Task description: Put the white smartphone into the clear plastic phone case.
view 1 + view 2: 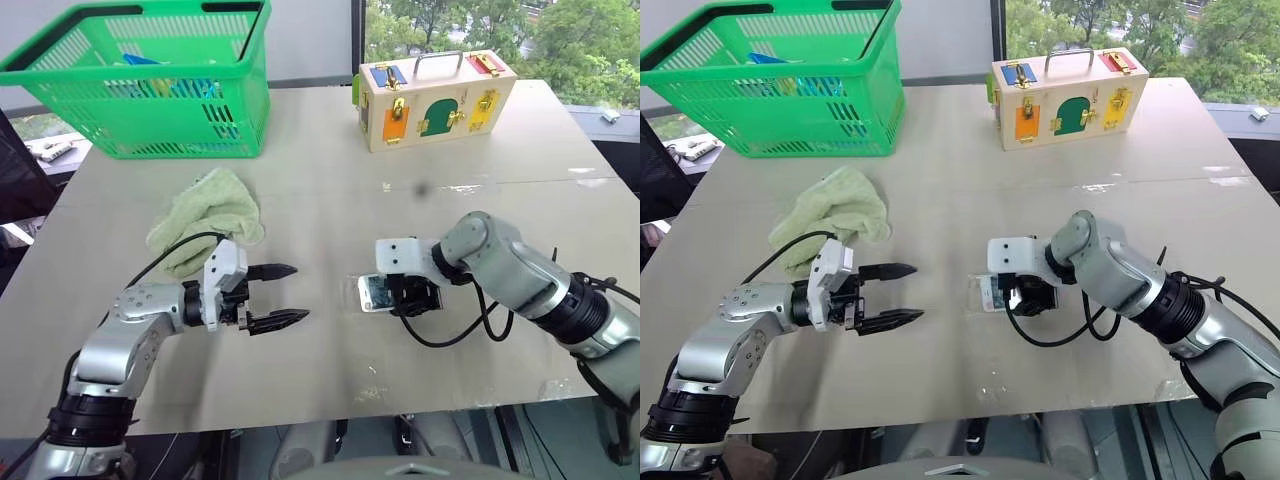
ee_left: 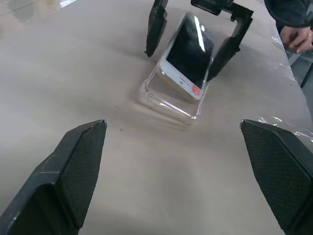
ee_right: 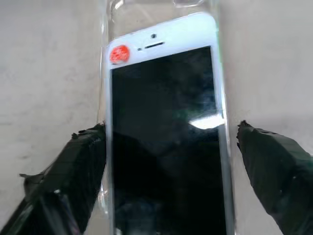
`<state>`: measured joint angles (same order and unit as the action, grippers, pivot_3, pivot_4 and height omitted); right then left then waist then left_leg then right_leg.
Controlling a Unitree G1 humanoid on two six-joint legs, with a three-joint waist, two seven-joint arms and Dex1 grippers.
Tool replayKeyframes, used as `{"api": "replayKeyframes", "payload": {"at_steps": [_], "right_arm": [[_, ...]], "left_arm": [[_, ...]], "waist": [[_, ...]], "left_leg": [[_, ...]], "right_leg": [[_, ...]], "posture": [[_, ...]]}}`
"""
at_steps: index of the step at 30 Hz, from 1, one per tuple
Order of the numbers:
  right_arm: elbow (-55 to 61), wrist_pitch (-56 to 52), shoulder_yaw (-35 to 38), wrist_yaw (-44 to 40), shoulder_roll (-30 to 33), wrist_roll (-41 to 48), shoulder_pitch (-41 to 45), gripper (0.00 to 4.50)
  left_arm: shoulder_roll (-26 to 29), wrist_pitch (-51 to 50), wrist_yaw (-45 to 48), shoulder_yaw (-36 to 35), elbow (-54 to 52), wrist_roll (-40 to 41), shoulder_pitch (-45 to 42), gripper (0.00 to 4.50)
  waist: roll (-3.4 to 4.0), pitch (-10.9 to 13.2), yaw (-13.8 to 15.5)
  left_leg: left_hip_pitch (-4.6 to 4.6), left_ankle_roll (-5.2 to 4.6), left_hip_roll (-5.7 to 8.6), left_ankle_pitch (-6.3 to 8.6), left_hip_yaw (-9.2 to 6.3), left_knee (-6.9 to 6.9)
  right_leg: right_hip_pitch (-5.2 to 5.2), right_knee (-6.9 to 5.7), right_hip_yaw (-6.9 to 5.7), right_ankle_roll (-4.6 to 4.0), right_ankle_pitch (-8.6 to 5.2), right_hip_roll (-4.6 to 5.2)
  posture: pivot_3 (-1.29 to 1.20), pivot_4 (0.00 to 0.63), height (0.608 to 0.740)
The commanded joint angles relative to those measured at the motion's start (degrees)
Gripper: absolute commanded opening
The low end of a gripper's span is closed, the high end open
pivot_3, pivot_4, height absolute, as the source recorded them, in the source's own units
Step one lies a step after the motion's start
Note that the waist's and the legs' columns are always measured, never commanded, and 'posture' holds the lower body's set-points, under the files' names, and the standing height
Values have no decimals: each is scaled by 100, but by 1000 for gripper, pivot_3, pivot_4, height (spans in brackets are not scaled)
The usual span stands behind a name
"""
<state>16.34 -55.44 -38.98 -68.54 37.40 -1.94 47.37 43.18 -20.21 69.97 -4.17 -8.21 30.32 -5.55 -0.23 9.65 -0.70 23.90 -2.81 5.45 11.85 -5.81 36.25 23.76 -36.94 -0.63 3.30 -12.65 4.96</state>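
white smartphone (image 2: 188,54) lies screen up over the clear plastic phone case (image 2: 168,105) on the table (image 1: 330,200), near the front-middle of the tabletop. phone's red-marked end stops short of the case's near end; its other end is raised, so it's tilted, not flush. from the right wrist cam the case's glossy edges run along both long sides of the phone and past its marked end.

right gripper (image 1: 405,297) points steeply down over the phone, fingers spread, one on each long side. right wrist cam: one finger (image 3: 78,166) touches or nearly touches the phone's edge, the other (image 3: 271,161) stands clear w/ a gap of bare table between. so jaws apart, not clamping. left wrist cam also shows these two fingers straddling the phone's raised end.

left gripper (image 1: 275,296) is beside the phone on the robot's left, well apart from it, pointing roughly level toward it. fingers wide apart, nothing between them; the pads (image 2: 80,166) frame bare tabletop w/ phone + case ahead.

other stuff: crumpled light-green towel (image 1: 205,215) behind the left gripper; green shopping basket (image 1: 150,80) at far left corner w/ some blue items inside; wooden lock box (image 1: 435,97) w/ coloured doors and a metal handle at far right. a person's hand (image 2: 297,36) is at the table's edge in the left wrist cam.
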Motion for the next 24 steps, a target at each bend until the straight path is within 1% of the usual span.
{"api": "replayKeyframes", "payload": {"at_steps": [1, 5, 8, 9, 10, 11, 12, 13, 15, 16, 18, 20, 21, 24], "right_arm": [[621, -357, 603, -12, 172, 374, -23, 4391], [1015, -742, 1053, 117, 284, 775, -206, 4391], [1206, -969, 1449, 206, 267, 1171, -360, 3602], [1244, -1015, 1571, 268, 210, 1304, -416, 3203], [1260, -1048, 1667, 375, 129, 1390, -462, 2613], [1234, -1086, 1743, 535, -9, 1449, -500, 2284], [1198, -1103, 1779, 674, -124, 1484, -524, 1757], [1117, -1094, 1793, 831, -259, 1498, -554, 1380], [926, -993, 1761, 1125, -425, 1439, -584, 360], [756, -860, 1683, 1264, -436, 1326, -580, 101], [413, -581, 1568, 1540, -433, 1087, -525, 101], [272, -347, 1458, 1574, -306, 983, -458, 101], [396, -363, 1508, 1404, -251, 1163, -460, 101], [1166, -726, 1715, 649, 41, 2093, -616, 101]], "left_arm": [[89, 148, 86, -91, 2, -29, -14, 4500], [63, 189, 112, -77, 50, -50, -23, 4500], [37, 213, 123, -63, 86, -66, -49, 4500], [31, 220, 129, -61, 102, -69, -60, 4500], [28, 225, 136, -60, 112, -71, -66, 4500], [27, 233, 146, -59, 123, -72, -70, 4500], [28, 238, 152, -56, 129, -71, -73, 4500], [25, 242, 153, -49, 130, -69, -73, 4500], [21, 248, 154, -36, 128, -68, -75, 4500], [16, 236, 149, -24, 95, -59, -67, 4500], [2, 210, 132, -2, 26, -41, -48, 4500], [-13, 202, 119, 21, -29, -37, -26, 4500], [-19, 199, 114, 22, -43, -33, -17, 4500], [-38, 202, 96, 12, -54, -27, -1, 4500]], "waist": [[-1, 1, 2], [-2, 1, 4], [-3, 2, 6], [-3, 2, 7], [-2, 2, 2], [-2, 2, -8], [-3, 2, -14], [-3, 2, -19], [-2, 2, -6], [-2, 2, -4], [-3, 2, 12], [-4, 3, 18], [-3, 4, 18], [-2, 6, 8]], "left_leg": [[0, 0, 0, 0, 0, 0], [2, 0, 0, 1, 0, 0], [3, 0, -1, 1, -1, -1], [3, 0, -1, 1, -1, -1], [3, 0, -1, 1, -1, -1], [3, 0, -1, 1, -1, -1], [3, 0, -1, 1, -1, -1], [3, 0, -2, 1, -1, -1], [3, -1, -4, 1, -1, -2], [3, -2, -4, 0, -1, -3], [4, -2, -1, -1, -1, -3], [4, 0, 3, 1, -1, -2], [4, 0, 4, 1, 0, -2], [7, -6, 3, -3, -1, -4]], "right_leg": [[0, 0, 0, 0, 0, 0], [0, 2, -1, 1, 0, 1], [0, 2, -1, 1, 0, 2], [0, 2, -1, 0, 0, 3], [0, 2, -1, 0, 0, 3], [0, 2, 0, 1, 0, 3], [1, 2, 0, 1, 0, 3], [1, 2, 0, 1, 0, 2], [2, 2, 0, 0, 0, 1], [2, 2, 0, -1, 0, 1], [2, 3, 0, -1, 0, 2], [0, 5, 0, 0, 1, 5], [0, 6, 0, 0, 1, 5], [3, 6, 0, 0, 0, 4]], "posture": [[0, 150, 740], [0, 150, 740], [0, 150, 740], [0, 150, 740], [0, 150, 740], [0, 150, 740], [0, 150, 740], [0, 150, 740], [0, 150, 740], [0, 150, 740], [0, 150, 740], [0, 150, 740], [0, 150, 740], [0, 150, 740]]}}
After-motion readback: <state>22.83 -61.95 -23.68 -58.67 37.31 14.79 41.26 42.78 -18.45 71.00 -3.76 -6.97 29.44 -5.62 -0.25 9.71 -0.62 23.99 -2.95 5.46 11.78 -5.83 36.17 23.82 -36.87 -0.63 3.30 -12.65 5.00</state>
